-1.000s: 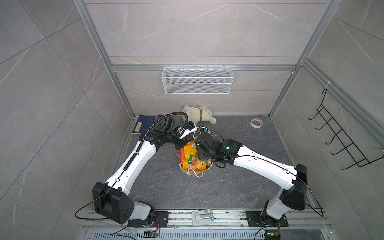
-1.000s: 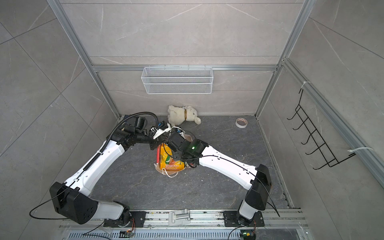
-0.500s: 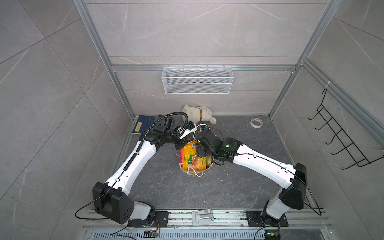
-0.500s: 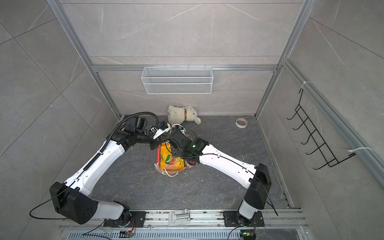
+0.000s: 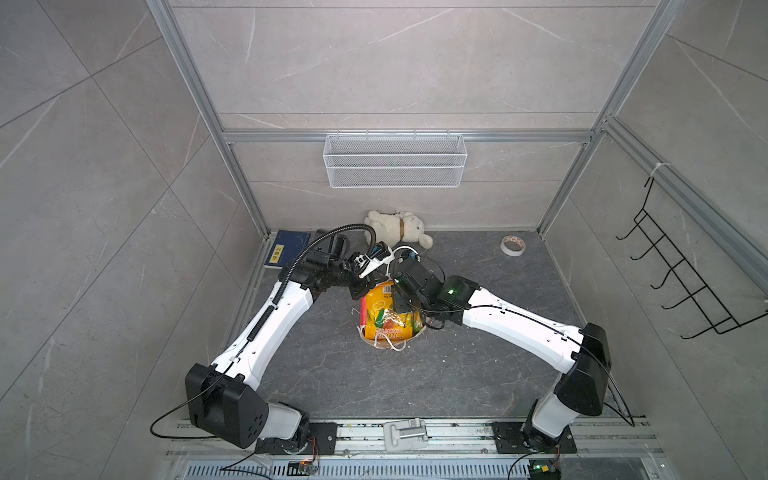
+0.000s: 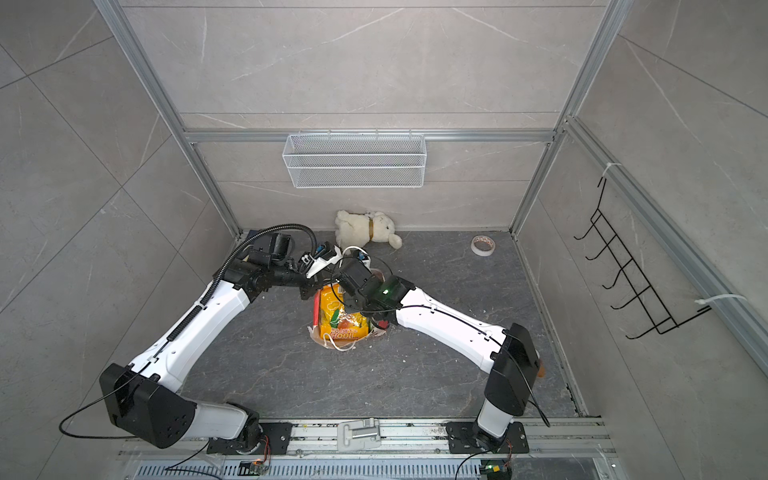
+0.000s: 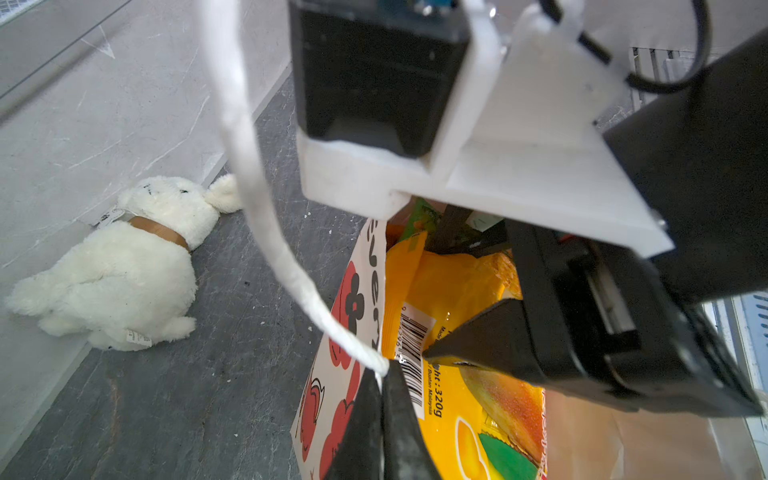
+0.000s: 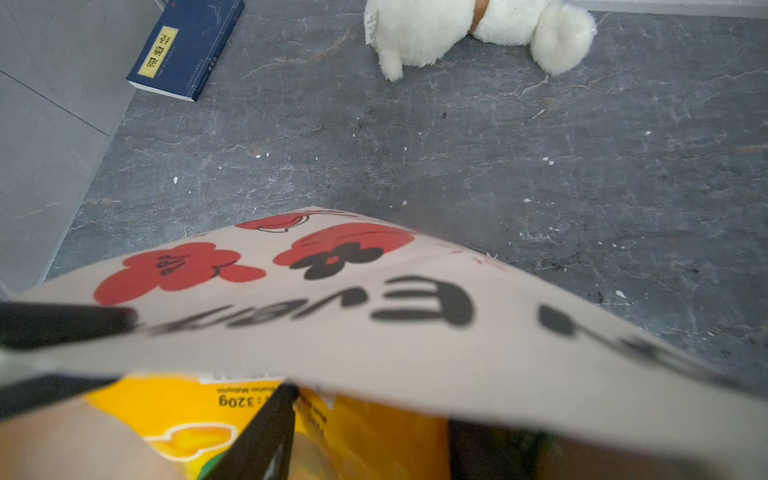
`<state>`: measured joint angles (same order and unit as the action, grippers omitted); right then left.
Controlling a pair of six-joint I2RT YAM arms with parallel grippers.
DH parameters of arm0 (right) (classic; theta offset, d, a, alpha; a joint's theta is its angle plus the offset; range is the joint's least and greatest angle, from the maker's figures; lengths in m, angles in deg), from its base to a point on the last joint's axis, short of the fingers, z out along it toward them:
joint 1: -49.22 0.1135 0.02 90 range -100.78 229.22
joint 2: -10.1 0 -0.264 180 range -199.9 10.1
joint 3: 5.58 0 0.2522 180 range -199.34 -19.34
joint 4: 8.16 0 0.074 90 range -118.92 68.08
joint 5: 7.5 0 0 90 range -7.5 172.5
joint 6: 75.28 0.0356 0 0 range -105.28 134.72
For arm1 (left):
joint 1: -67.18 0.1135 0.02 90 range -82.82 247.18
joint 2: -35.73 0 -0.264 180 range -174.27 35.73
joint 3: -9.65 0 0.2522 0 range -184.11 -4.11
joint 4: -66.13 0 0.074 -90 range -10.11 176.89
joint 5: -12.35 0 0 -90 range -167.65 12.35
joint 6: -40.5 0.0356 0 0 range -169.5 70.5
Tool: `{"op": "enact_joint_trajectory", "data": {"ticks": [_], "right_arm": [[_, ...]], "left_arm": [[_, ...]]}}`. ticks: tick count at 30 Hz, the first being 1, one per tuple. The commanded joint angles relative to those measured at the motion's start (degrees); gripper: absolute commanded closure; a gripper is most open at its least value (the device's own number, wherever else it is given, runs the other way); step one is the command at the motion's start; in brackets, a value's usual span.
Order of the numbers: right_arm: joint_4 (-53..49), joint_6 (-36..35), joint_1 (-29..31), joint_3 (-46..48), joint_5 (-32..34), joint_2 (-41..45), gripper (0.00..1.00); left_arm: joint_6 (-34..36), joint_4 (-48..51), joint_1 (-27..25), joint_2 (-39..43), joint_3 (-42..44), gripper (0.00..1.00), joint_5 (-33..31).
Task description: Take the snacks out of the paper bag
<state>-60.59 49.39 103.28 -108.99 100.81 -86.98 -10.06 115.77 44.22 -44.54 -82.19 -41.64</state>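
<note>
The paper bag [image 5: 364, 311] [image 6: 316, 309] stands mid-floor with its mouth up, white with red prints [image 7: 353, 299] [image 8: 374, 332]. Snacks fill it: a big yellow packet [image 5: 386, 316] [image 6: 340, 316] [image 7: 449, 415] [image 8: 374, 436] on top, a green one [image 7: 419, 216] to its right. My left gripper [image 5: 359, 291] [image 6: 307, 293] [image 7: 382, 370] is shut on the bag's rim where the white cord handle [image 7: 266, 216] joins. My right gripper [image 5: 401, 305] [image 6: 347, 303] [image 8: 374, 415] reaches into the mouth. Its jaws stand apart on either side of the yellow packet, and one fingertip [image 7: 478, 345] touches it.
A white plush toy [image 5: 397, 232] lies at the back wall, with a blue book [image 5: 286, 249] in the back left corner and a tape roll [image 5: 513, 245] at the back right. On the back wall hangs a wire basket [image 5: 395, 162]. A black hook rack [image 5: 681, 282] is on the right wall.
My right gripper has shifted slightly toward the back over the bag's mouth and its jaws have narrowed round the yellow packet. The left arm and the bag have stayed put.
</note>
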Motion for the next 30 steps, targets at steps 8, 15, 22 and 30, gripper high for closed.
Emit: {"op": "enact_joint_trajectory", "data": {"ticks": [8,15,22,30], "right_arm": [[6.2,-3.2,-0.5,2.6,-4.7,-0.1,0.93],[10.2,-8.8,-0.5,7.0,-5.7,4.7,1.0],[13.7,-15.3,-0.5,10.6,-6.9,9.7,1.0],[23.3,-26.0,-0.5,18.4,-10.2,17.6,1.0]], "left_arm": [[-0.5,-4.8,-0.9,1.1,-0.7,1.0,4.2],[-2.8,-7.1,-0.8,0.3,-0.5,1.0,1.7],[-4.6,-9.4,-0.5,0.0,0.1,1.0,-1.3],[-6.8,-10.9,-0.2,-0.6,-0.5,1.0,-4.0]]}}
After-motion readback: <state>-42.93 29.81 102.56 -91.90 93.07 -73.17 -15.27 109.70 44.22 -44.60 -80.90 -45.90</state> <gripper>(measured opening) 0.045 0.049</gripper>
